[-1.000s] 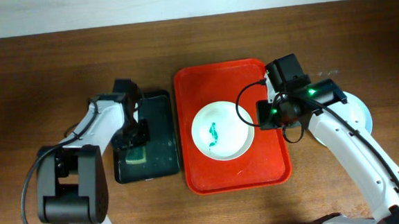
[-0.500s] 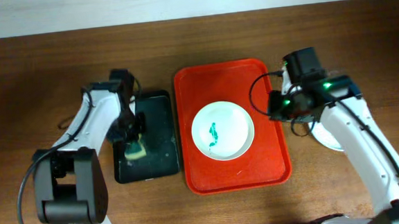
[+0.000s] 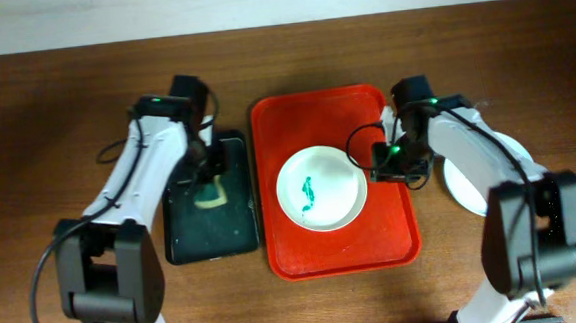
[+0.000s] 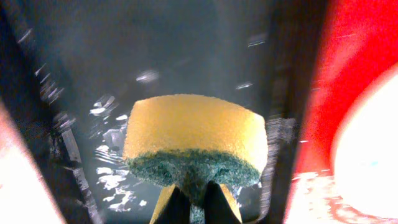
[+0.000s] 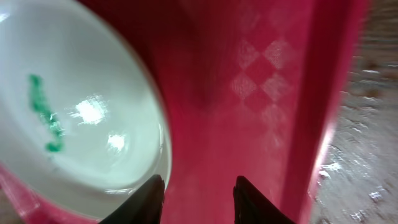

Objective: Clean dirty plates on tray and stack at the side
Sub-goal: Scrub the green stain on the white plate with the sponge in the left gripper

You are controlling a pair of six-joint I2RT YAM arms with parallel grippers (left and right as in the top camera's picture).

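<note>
Partly under the right arm (image 3: 480, 152), a pale plate (image 3: 462, 193) shows.

A wet, glistening black tray (image 3: 211, 238) lies at 9 o'clock in the overhead view. 1 yellow sponge (image 4: 196, 134), its green scrub face up, is over its 12 o'clock half.

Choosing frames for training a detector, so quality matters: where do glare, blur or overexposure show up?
Overhead view: moving arms blurred, the rest sharp and evenly lit. Left wrist view: sponge fairly crisp, black tray speckled with glints, plate blown out white. Right wrist view: plate and red tray soft, two glare spots on the plate.
</note>
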